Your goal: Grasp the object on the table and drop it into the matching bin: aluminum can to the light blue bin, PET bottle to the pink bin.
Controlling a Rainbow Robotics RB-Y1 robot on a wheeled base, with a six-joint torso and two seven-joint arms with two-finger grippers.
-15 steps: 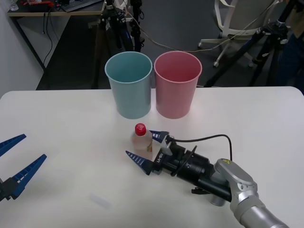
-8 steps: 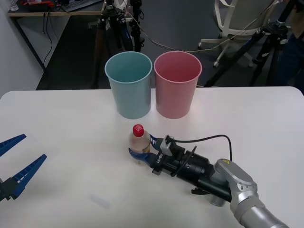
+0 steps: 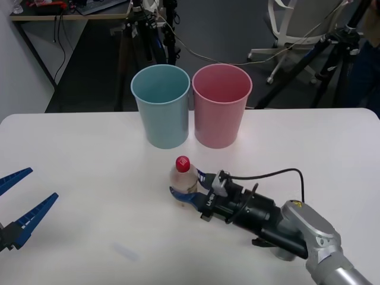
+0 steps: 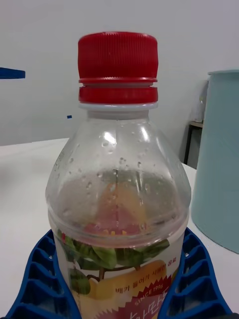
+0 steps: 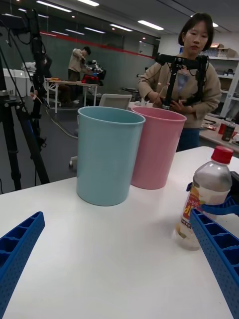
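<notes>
Between the right gripper's [image 3: 189, 191] clamped fingers, bottle [image 3: 183, 180] upright; pink bin [image 3: 221, 107] just beyond, slightly right. Left gripper [image 3: 25, 202] spread, parked.

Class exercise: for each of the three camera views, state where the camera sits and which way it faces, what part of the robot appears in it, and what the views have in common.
Front view: above the arms, looking down at the table; right gripper clamps the PET bottle, left gripper open at the left edge.
Right wrist view: right wrist, facing the bottle between its blue fingers.
Left wrist view: left wrist, facing across the table to the light blue bin and pink bin.
Shared: all show the bottle.
</notes>
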